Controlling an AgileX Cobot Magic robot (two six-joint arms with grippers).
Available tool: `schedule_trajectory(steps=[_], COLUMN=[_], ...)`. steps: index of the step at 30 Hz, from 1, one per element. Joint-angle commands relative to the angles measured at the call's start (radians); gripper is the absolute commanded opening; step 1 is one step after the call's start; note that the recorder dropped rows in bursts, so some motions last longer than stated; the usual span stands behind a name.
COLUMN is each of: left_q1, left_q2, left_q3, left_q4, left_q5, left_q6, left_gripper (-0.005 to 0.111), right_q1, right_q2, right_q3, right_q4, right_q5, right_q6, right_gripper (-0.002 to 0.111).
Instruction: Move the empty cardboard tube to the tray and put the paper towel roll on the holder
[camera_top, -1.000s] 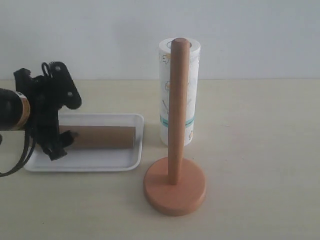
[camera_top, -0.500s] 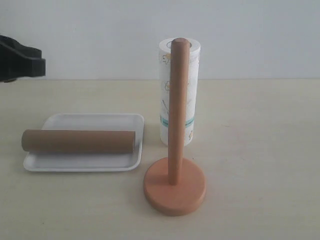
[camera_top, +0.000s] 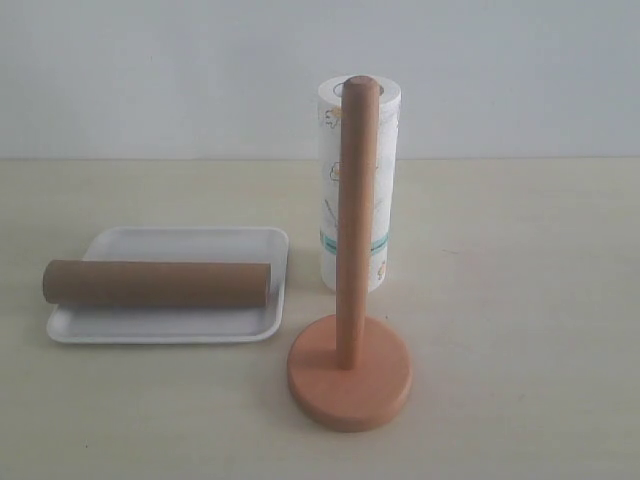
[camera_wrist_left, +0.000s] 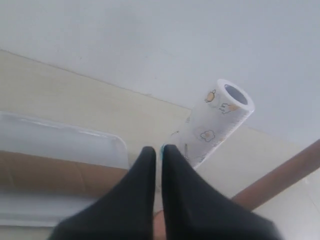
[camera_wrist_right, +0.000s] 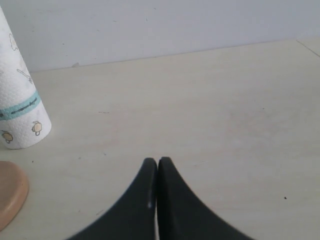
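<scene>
The left claw (camera_wrist_left: 157, 150) is all but shut, its two black fingers parted only by a thin slit, and it grips nothing. The tube (camera_top: 157, 283) lies apart from it, below and off to one side of its tips, on its side across the tray (camera_top: 180, 240). The tube's long axis runs level along the tray's length and crosswise to the way the claw points. One open end juts out past the tray's short rim, and the other stops just inside the rim nearest the holder (camera_top: 352, 300). In the left wrist view the tube (camera_wrist_left: 50, 175) is a blurred brown band between the tray's (camera_wrist_left: 60, 142) white rims. Beyond the left claw's tips stands the roll (camera_wrist_left: 215, 125), on end on the desk (camera_top: 520, 300), its hollow core opening upward and its teal band near the foot. The holder's post (camera_wrist_left: 280, 177) rises to the far side of the roll from the tray. The right claw (camera_wrist_right: 157, 161) has its fingers pressed together and is empty, over bare desk. The roll (camera_wrist_right: 17, 105) stands ahead of it and well off to one side. The edge of the holder's round base (camera_wrist_right: 10, 192) shows nearer on that same side. In the exterior view the roll (camera_top: 390, 180) stands upright just behind the post, apart from the base.
</scene>
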Motion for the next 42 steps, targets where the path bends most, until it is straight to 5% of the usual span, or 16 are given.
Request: schedule_trajectory(steps=[1,26,32,37,42], left_q1=[-0.002,0.009,0.092,0.139,0.189], left_q2=[-0.099,-0.274,-0.509,-0.626,-0.654], left_q3=[0.024,0.020,0.019,0.019,0.068], left_q4=[-0.068,0.023,-0.041,-0.078,-0.271], left_q5=[0.059,0.076,0.236,0.299,0.359], left_q6=[-0.005,-0.030,-0.193,-0.193,-0.075], left_gripper=[0.004,0.004,0.004,0.004,0.004], right_q1=[-0.007,-0.007,-0.007,-0.007,-0.007], right_q2=[-0.005,-0.005,-0.005,-0.005,-0.005], right_q3=[0.000,0.000,0.000,0.000,0.000], right_q4=[0.002,0.002,0.002,0.002,0.002], right_q5=[-0.010,-0.010,-0.010,-0.010,-0.010], right_q6=[-0.008,-0.008,-0.008,-0.008,-0.008], right_gripper=[0.000,0.000,0.000,0.000,0.000])
